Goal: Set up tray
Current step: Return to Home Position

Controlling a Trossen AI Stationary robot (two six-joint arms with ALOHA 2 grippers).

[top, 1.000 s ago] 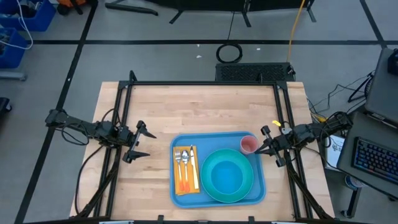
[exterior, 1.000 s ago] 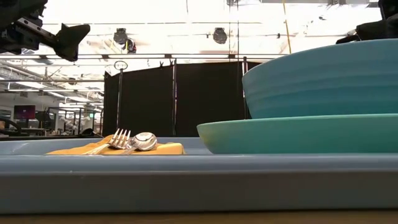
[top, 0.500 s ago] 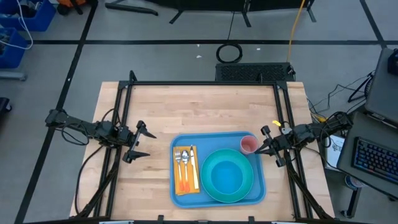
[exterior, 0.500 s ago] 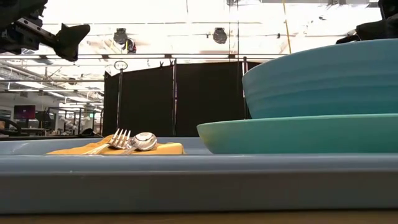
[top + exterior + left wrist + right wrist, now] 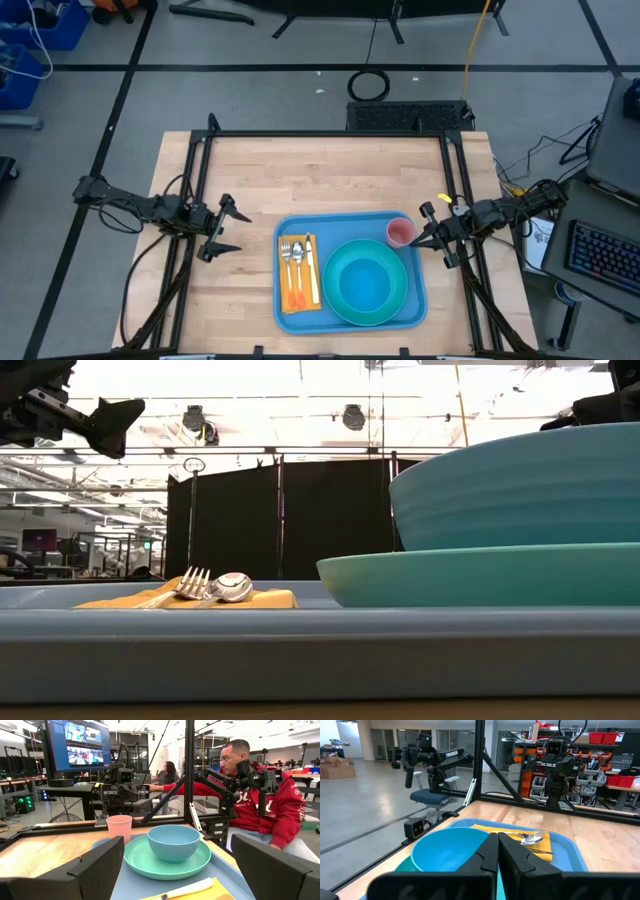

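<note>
A light-blue plastic bowl (image 5: 174, 842) sits on a round teal plastic plate (image 5: 142, 865), and a pink plastic cup (image 5: 119, 827) stands beside the plate's rim. On a yellow-orange rectangular napkin (image 5: 300, 304) near the plate lie an orange-handled fork (image 5: 286, 255), an orange-handled spoon (image 5: 297, 255) and a pale knife (image 5: 311, 270), side by side. A person in a red top (image 5: 265, 800) sits beyond the wooden worktop (image 5: 300, 180).

Low view's edges crop tray (image 5: 300, 650), plate (image 5: 480, 575), bowl (image 5: 520, 490).
</note>
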